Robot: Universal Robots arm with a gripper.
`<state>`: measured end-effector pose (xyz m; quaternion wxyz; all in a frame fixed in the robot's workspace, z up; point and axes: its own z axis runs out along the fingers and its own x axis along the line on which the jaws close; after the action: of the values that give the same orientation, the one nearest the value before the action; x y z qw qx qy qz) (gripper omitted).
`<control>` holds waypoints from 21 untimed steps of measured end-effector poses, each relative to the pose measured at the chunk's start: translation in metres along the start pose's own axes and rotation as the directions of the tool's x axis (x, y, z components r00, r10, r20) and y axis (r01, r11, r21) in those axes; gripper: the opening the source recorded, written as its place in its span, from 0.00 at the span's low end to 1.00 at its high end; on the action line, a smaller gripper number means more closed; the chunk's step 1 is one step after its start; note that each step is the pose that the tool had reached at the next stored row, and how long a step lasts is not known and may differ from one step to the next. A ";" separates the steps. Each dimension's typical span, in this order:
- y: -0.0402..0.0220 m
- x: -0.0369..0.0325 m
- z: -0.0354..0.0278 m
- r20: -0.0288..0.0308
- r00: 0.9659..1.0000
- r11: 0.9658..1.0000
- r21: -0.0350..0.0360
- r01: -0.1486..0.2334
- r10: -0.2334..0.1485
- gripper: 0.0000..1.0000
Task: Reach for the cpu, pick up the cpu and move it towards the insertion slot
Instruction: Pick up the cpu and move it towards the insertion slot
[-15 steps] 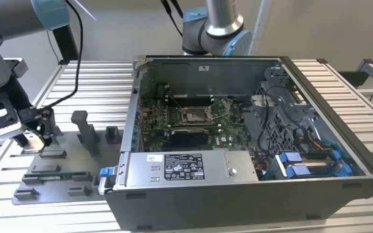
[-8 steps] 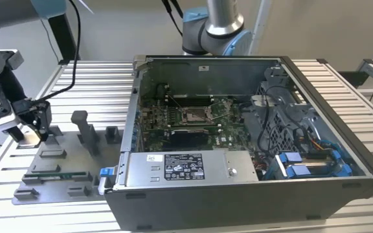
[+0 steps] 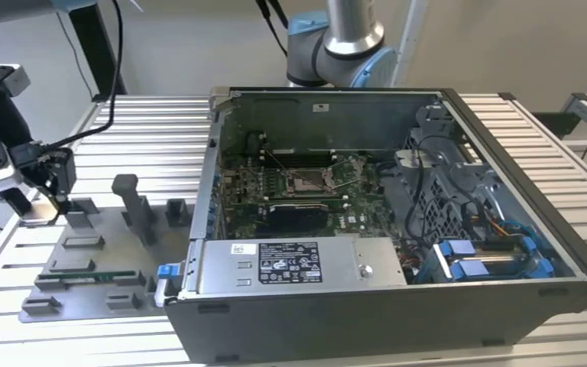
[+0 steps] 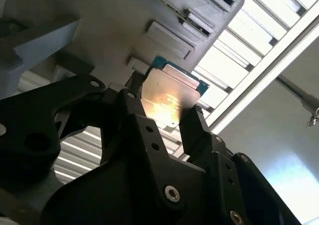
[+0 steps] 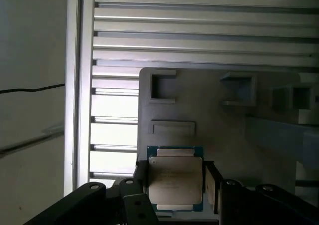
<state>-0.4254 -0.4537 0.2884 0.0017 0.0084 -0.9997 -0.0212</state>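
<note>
The cpu (image 5: pixel 175 180) is a thin square chip with a silver top and a blue-green rim. It sits between the two black fingers (image 5: pixel 141 179) of my gripper (image 5: pixel 175 186), which is shut on its opposite edges. The second wrist view has the cpu (image 4: pixel 169 98) tilted in the gripper (image 4: pixel 164 112) over the grey fixture plate (image 4: pixel 99 20). In the exterior view the gripper (image 3: pixel 39 208) hangs at the far left, over the plate's corner (image 3: pixel 64 267). The insertion slot (image 3: pixel 307 180), a silver-framed square socket, lies on the motherboard inside the open computer case, well to the exterior view's right of the gripper.
The open case (image 3: pixel 396 306) has tall metal walls, a power supply (image 3: pixel 293 264) along its near side and cables with blue connectors (image 3: pixel 477 260) at the exterior view's right. Grey fixture blocks (image 3: pixel 131 202) stand on the plate. A second robot arm (image 3: pixel 335 46) rises behind the case.
</note>
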 end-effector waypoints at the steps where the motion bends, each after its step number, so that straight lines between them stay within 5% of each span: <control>1: 0.0001 0.0000 -0.0022 0.000 1.000 1.000 0.000 0.000 0.000 0.00; 21: 0.0020 0.0001 -0.0467 0.000 1.000 1.000 0.003 0.000 0.000 0.00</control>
<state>-0.4254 -0.4537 0.3351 0.0016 0.0084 -0.9998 -0.0198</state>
